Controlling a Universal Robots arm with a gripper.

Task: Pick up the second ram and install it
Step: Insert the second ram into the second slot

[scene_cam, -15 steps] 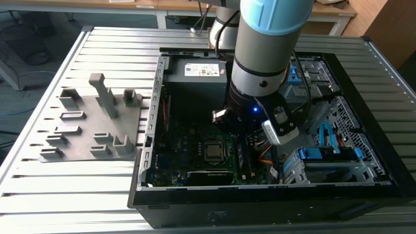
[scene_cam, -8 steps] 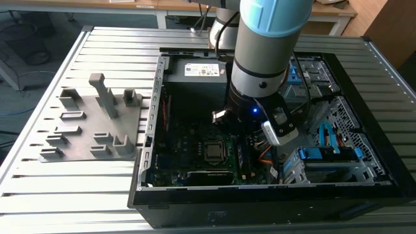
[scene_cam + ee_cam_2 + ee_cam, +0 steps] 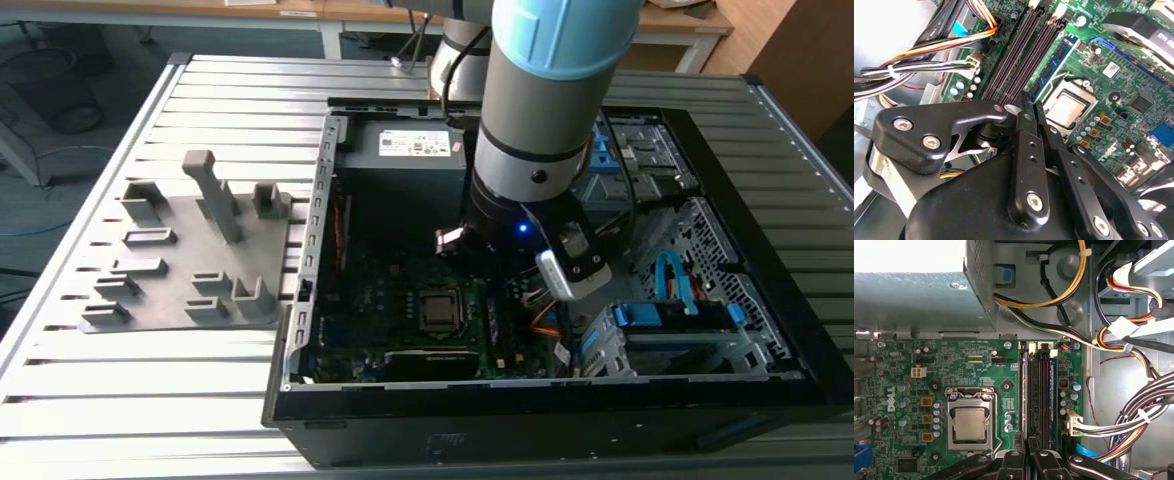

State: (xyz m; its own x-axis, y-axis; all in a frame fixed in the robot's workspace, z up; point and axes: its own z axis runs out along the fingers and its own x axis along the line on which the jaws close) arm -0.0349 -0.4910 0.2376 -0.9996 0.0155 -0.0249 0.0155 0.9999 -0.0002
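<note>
While the arm [image 3: 541,110] reaches down into the open computer case [image 3: 304,300] on the slatted worktop [image 3: 160,410], its hand [image 3: 1031,104] hangs low over the motherboard, right above the row of memory slots [image 3: 1040,390]. Both wrist views show the two black fingers [image 3: 1023,130] drawn close together with barely a slit between them. The second ram [image 3: 1056,67], a thin stick with a blue strip, stands on edge in the slot nearest the processor socket [image 3: 970,422]. Its near end runs up to the fingertips, but I cannot tell whether they actually nip it. Bundled cables [image 3: 1134,425] lie on the far side of the slots from the socket. Outside the case, towards the exterior view's left, the grey fixture [image 3: 187,250] with its upright posts sits on the worktop, well apart from the hand.
</note>
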